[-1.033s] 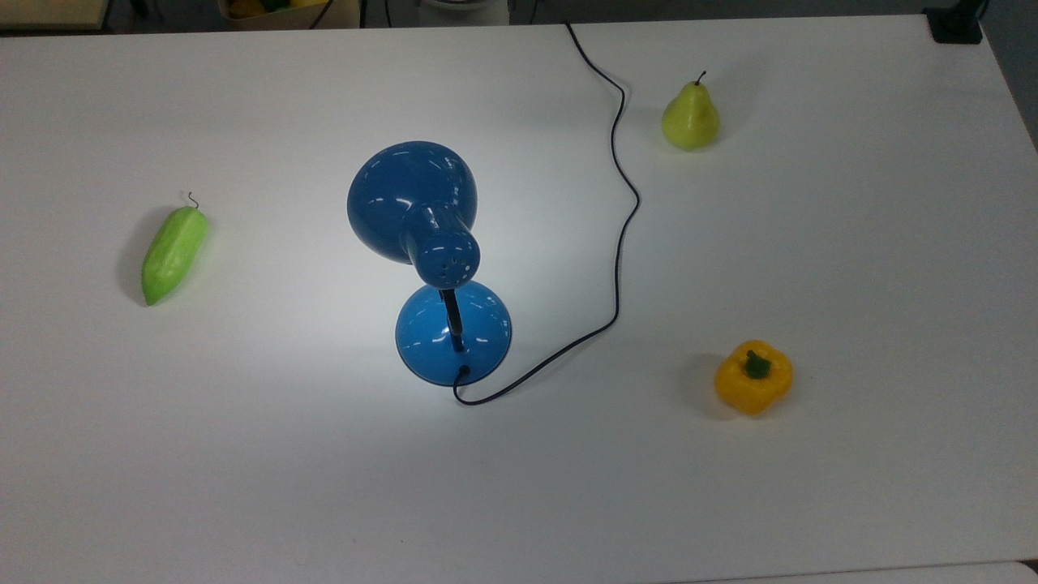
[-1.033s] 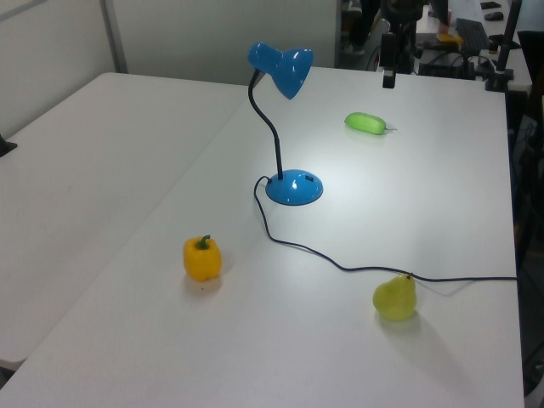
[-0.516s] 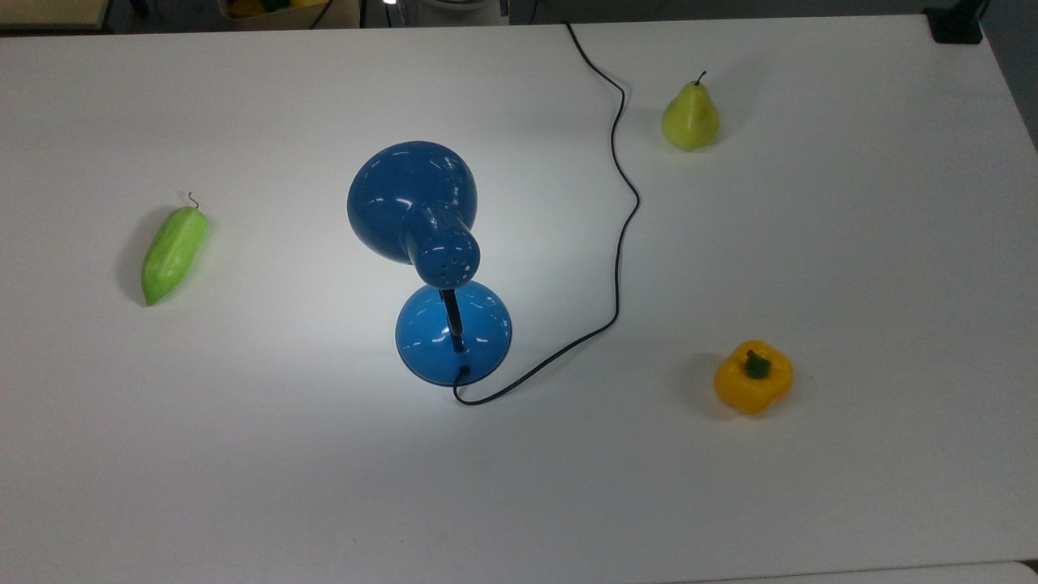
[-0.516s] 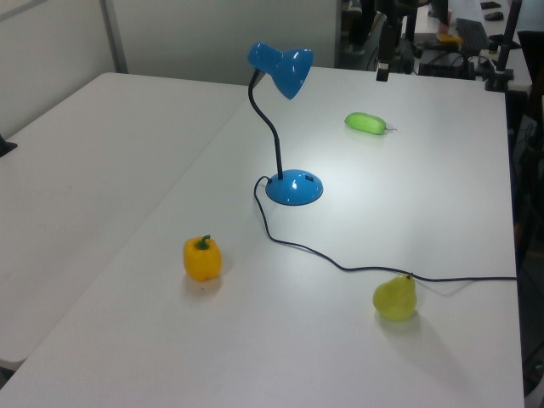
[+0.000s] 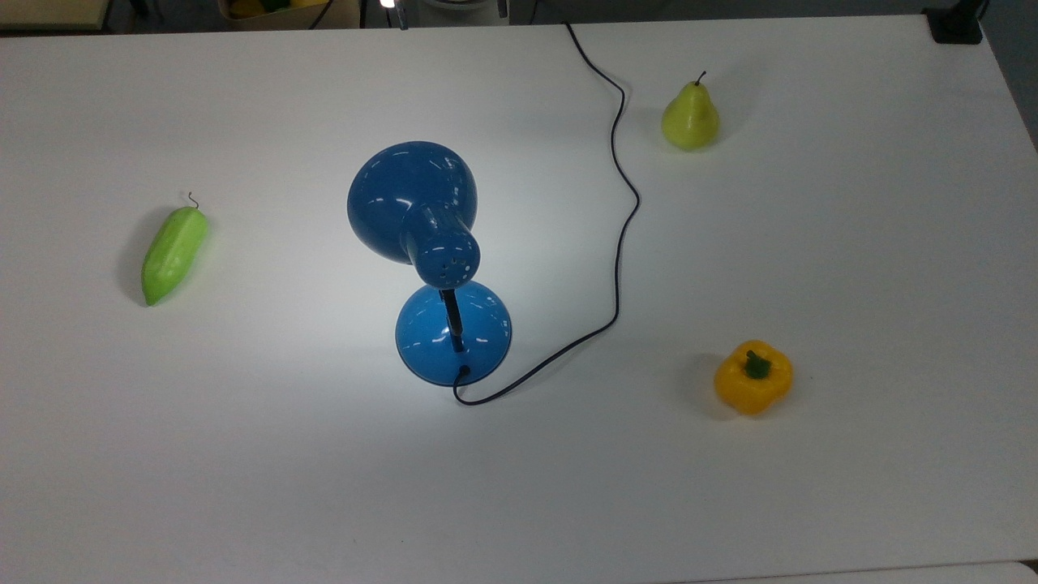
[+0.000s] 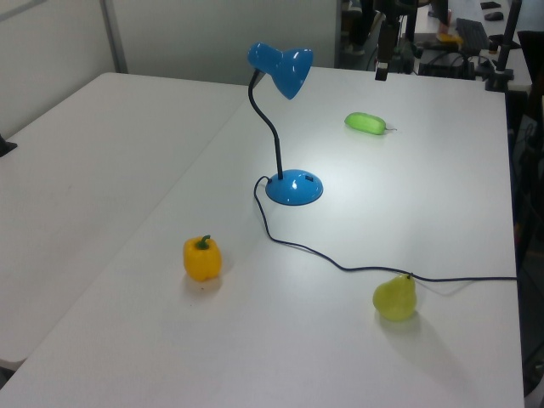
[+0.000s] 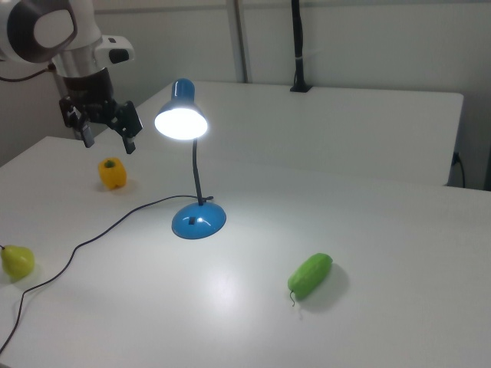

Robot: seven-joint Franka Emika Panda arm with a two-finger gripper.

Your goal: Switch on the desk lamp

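The desk lamp (image 5: 413, 199) stands mid-table on its round blue base (image 5: 452, 332). Its bulb is lit: in the right view the shade (image 7: 182, 119) glows and throws a bright patch onto the table around the base (image 7: 199, 221). A thin black cord (image 5: 620, 235) snakes from the base to the table's far edge in the top view. My gripper (image 7: 107, 140) hangs open and holding nothing, in the air well off to the right view's left of the shade. In the left view the gripper (image 6: 382, 70) is high up, beyond the lamp (image 6: 285, 68).
On the white table (image 5: 851, 243) lie a green cucumber-like vegetable (image 5: 173, 253) at the top view's left, a pear (image 5: 690, 118) at the back right and a yellow bell pepper (image 5: 753, 377) at the front right. A black clamp (image 5: 957, 24) sits on the far right corner.
In the left view the gripper has drifted slightly up and left, away from the table. The lamp, lit throughout, and the other objects have not moved.
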